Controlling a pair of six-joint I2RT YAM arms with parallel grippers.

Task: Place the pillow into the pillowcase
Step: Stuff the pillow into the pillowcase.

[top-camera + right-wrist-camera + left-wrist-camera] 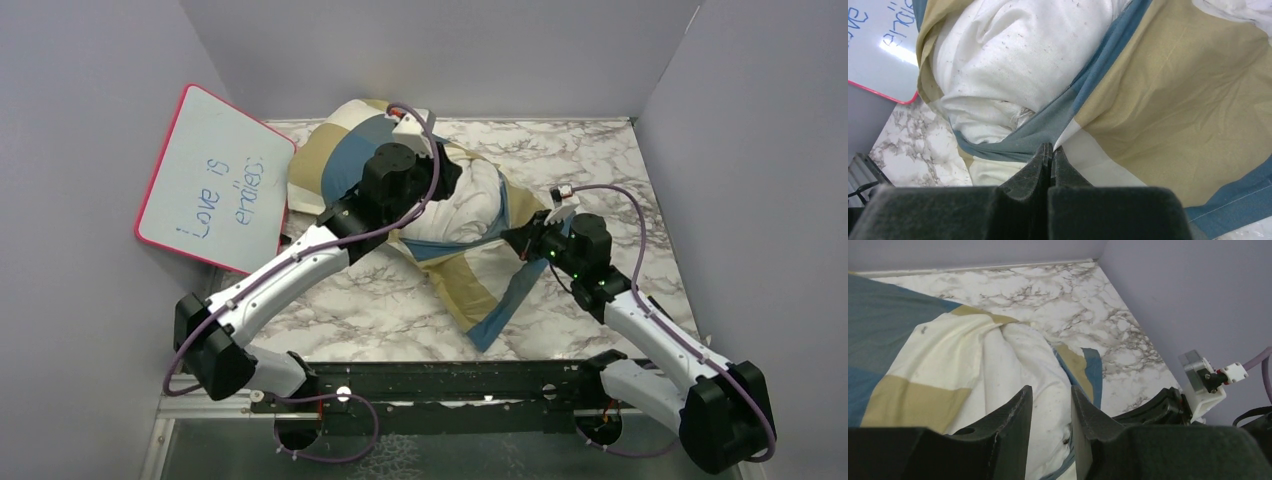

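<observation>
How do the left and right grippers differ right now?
The left gripper's jaws stand slightly apart, while the right gripper's are shut. The left points at the bare white pillow. The right seems to pinch the pillowcase at its blue band. In the top view, the left is over the middle of the bundle and the right is at its right edge. Both are working at the pillowcase's open end.

I see a pink-rimmed whiteboard (215,180) with blue handwriting leaning on the grey left wall (80,130), beside the marble-patterned table (590,160) I work over.
</observation>
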